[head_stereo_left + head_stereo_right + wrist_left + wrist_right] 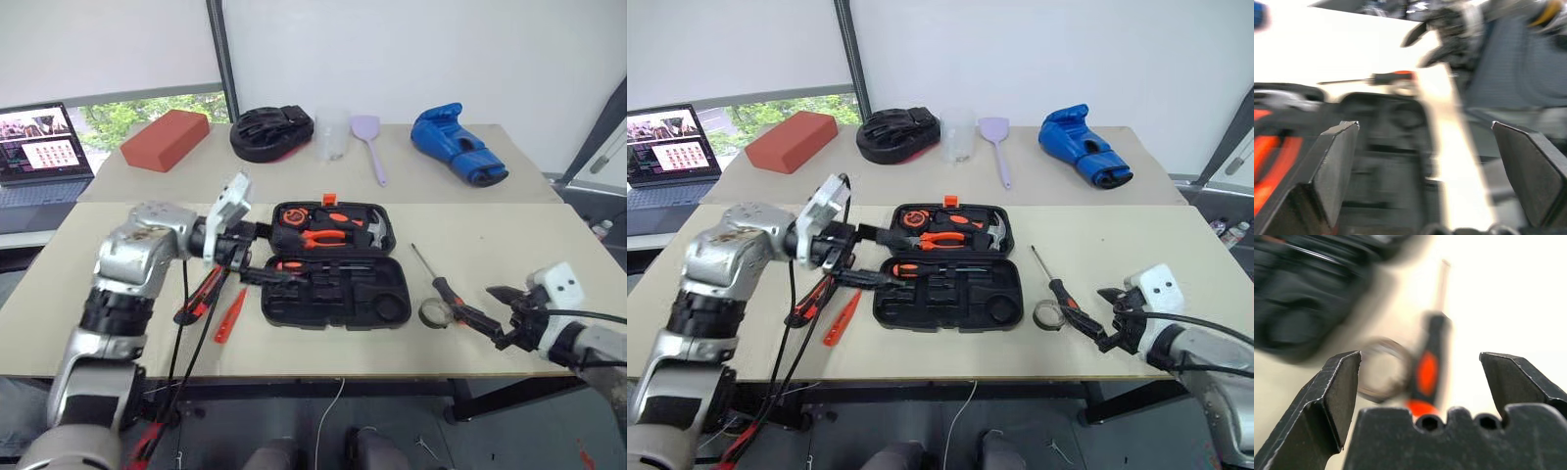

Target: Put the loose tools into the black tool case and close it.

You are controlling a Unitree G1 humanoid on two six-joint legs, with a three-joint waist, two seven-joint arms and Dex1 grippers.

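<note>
A red brick-shaped block point(166, 139) lies at the far left of the back table point(294, 176), with an open laptop point(41, 147) further left, its screen lit. Right of the block sits a black padded mitt point(271, 133), then a clear plastic cup point(332, 133) standing upright just beside it. A lilac spatula point(370, 143) lies next, and a blue boxing glove point(458, 145) rests at the far right.

Black tool case point(333, 304) lies open; screwdriver point(438, 281) touches tape roll point(434, 313) beside it.
</note>
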